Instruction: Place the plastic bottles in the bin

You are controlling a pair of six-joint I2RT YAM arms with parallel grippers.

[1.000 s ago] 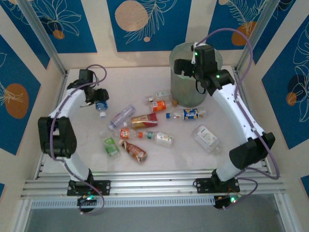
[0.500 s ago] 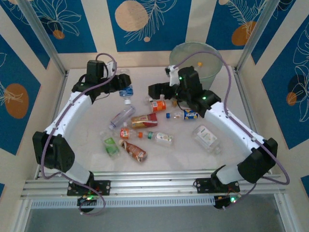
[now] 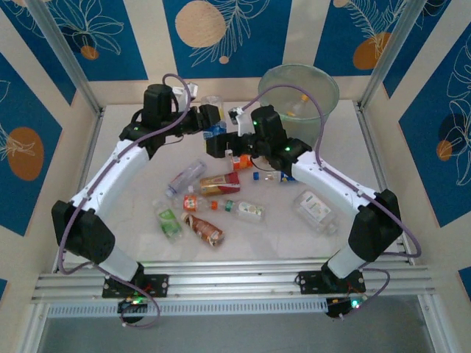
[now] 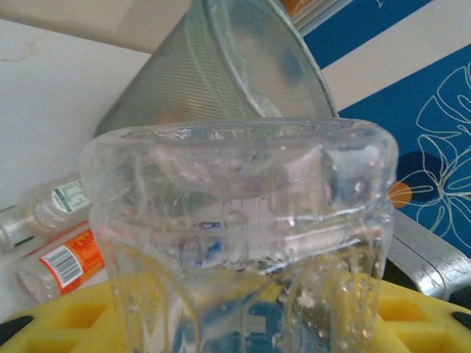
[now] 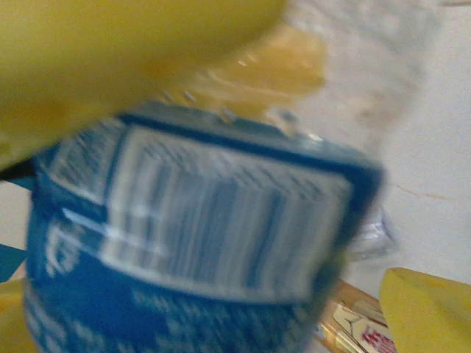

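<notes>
Above the back of the table [image 3: 280, 235]: the blue-labelled bottle [image 3: 215, 123] is held in the air, left of the bin [image 3: 324, 110].
Left gripper [image 3: 208, 119]: clamped on that bottle; in its wrist view the clear body [image 4: 235, 220] is seen pinched between the yellow pads [image 4: 44, 323].
Right gripper [image 3: 218, 142]: brought right up against the same bottle. Its wrist view shows the blue label [image 5: 199, 243] between yellow fingers [image 5: 427, 309], but they are still open and no grip is made yet.
Key relation: the bin lies to the right and slightly behind the bottle, on the right arm's side. The bottle's long axis runs across the left fingers, base end toward the back, with the bin wall [image 4: 221, 81] beyond it.
Judgement: a hand-over to the right arm looks likely.
Loose bottles [image 3: 222, 182]: several are left lying between the arms.
Change over half a second: the bottle has been carried right and back, and the right gripper has been swung left to meet it.
</notes>
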